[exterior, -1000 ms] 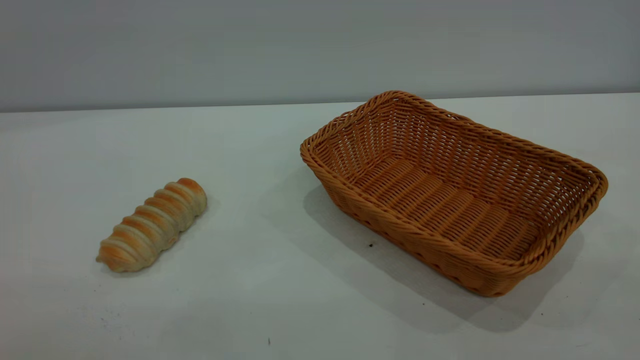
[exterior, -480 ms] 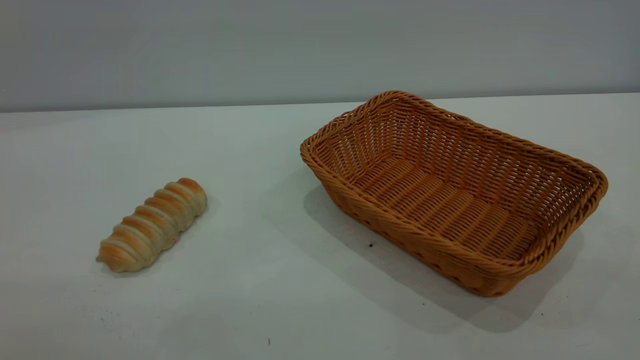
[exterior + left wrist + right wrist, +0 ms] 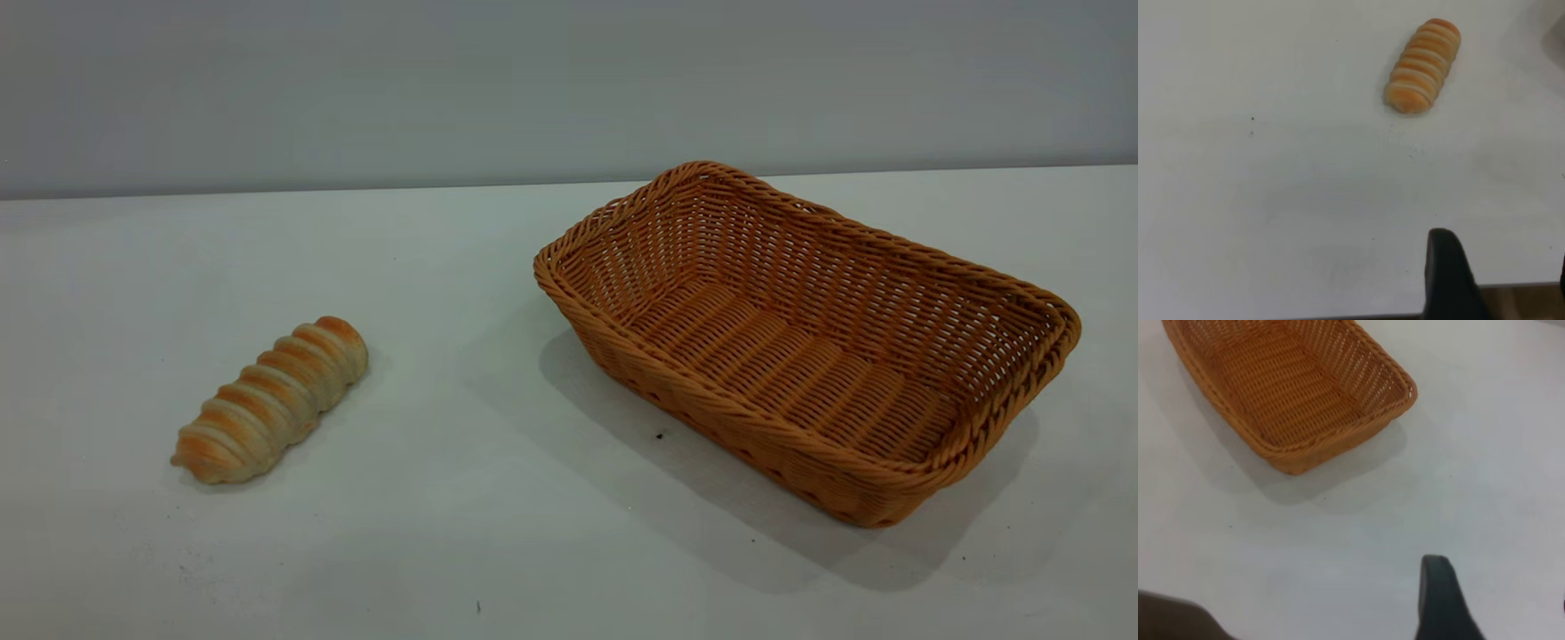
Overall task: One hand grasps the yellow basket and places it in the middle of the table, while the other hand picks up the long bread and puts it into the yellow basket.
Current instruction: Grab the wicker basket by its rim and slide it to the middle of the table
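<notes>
The yellow basket (image 3: 805, 342) stands empty on the right half of the white table (image 3: 462, 498); it also shows in the right wrist view (image 3: 1288, 387). The long bread (image 3: 271, 400) lies on the table at the left, apart from the basket, and shows in the left wrist view (image 3: 1423, 65). Neither gripper shows in the exterior view. My left gripper (image 3: 1502, 250) is open and empty above the table's near edge, well short of the bread. My right gripper (image 3: 1499, 583) is open and empty over bare table, apart from the basket.
A plain grey wall runs behind the table's far edge. A few tiny dark specks (image 3: 659, 436) dot the tabletop. The table's front edge (image 3: 1338, 315) shows in the left wrist view.
</notes>
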{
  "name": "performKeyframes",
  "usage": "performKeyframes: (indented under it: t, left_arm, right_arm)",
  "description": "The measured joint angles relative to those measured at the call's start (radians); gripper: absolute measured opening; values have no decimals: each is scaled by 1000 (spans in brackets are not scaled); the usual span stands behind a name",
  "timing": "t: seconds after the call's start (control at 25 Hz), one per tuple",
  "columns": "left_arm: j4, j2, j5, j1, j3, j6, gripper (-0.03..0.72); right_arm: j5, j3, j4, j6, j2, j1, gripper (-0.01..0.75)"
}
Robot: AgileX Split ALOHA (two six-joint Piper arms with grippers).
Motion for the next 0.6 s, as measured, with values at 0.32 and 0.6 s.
performKeyframes:
  t: [0.32,0.6]
  left_arm:
    - [-5,0,-40,0,-13,17,449]
    - [-56,150,-167,0,-54,17,449]
  right_arm:
    - [-11,-1,-7,0,0,0,471]
    - [-235,-48,52,0,254,0,471]
